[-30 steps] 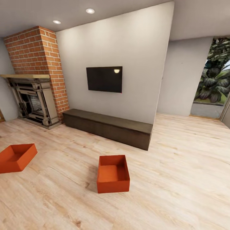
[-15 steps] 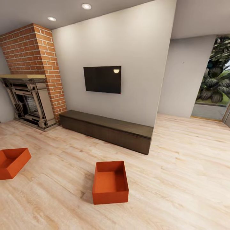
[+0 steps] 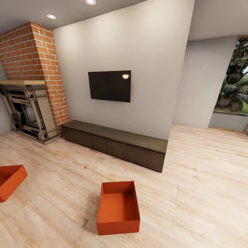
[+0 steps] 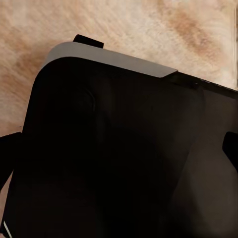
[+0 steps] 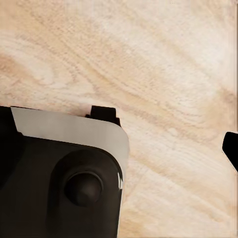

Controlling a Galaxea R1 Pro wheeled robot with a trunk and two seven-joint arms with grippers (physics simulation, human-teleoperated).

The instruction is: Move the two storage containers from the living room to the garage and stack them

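One storage container (image 3: 118, 208) was seen nearest on the living room's wood-plank floor (image 3: 193, 203), the other (image 3: 10, 181) at the left edge. Both pincers were open and empty. A misjudged approach could shove the nearest tub away.

Open wood-plank floor (image 3: 193, 193) on all sides of near container (image 3: 118, 208). Second container (image 3: 8, 181) well apart, at left edge. Bench (image 3: 115, 144) along wall beyond; fireplace (image 3: 26, 112) in far-left corner.
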